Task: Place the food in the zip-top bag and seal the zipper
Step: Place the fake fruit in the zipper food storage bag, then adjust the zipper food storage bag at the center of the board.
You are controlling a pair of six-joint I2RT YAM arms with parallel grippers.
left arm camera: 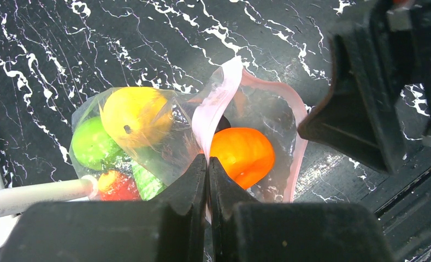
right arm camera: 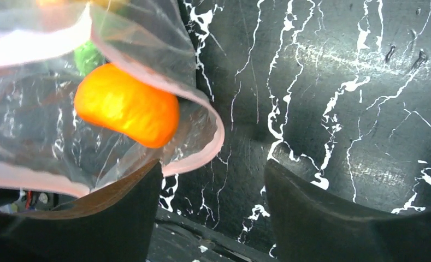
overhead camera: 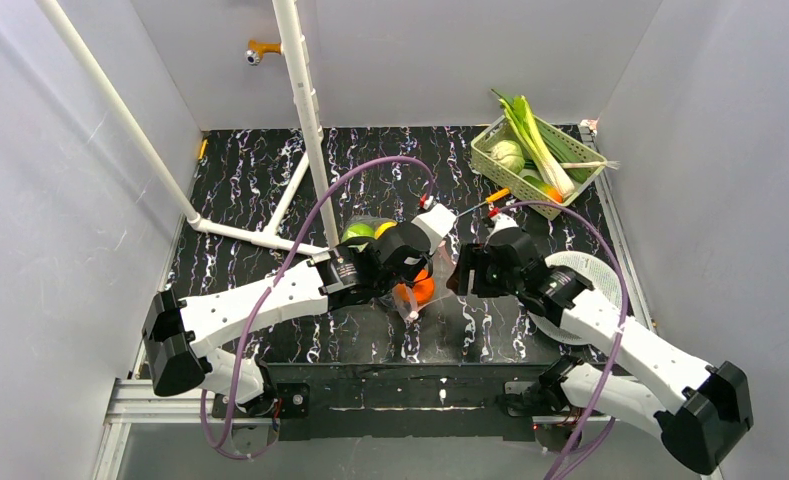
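The clear zip-top bag (left arm camera: 164, 139) lies mid-table with its mouth held open. Inside it are a round orange fruit (left arm camera: 242, 154), a yellow piece (left arm camera: 134, 114), green pieces (left arm camera: 93, 144) and a red piece (left arm camera: 116, 185). My left gripper (left arm camera: 208, 164) is shut on the pink zipper (left arm camera: 216, 103) strip at the near lip. My right gripper (right arm camera: 213, 180) is open and empty, just right of the bag's mouth; its left finger (right arm camera: 120, 213) touches the bag's pink edge (right arm camera: 202, 155). The orange fruit (right arm camera: 127, 106) shows at the mouth. The bag (overhead camera: 410, 285) is mostly hidden by my arms in the top view.
A green basket (overhead camera: 488, 160) at the back right holds a leek (overhead camera: 542, 140) and a pale cabbage (overhead camera: 507, 153). A white round strainer (overhead camera: 595, 275) lies under my right arm. A white pipe frame (overhead camera: 305, 110) stands at the left back.
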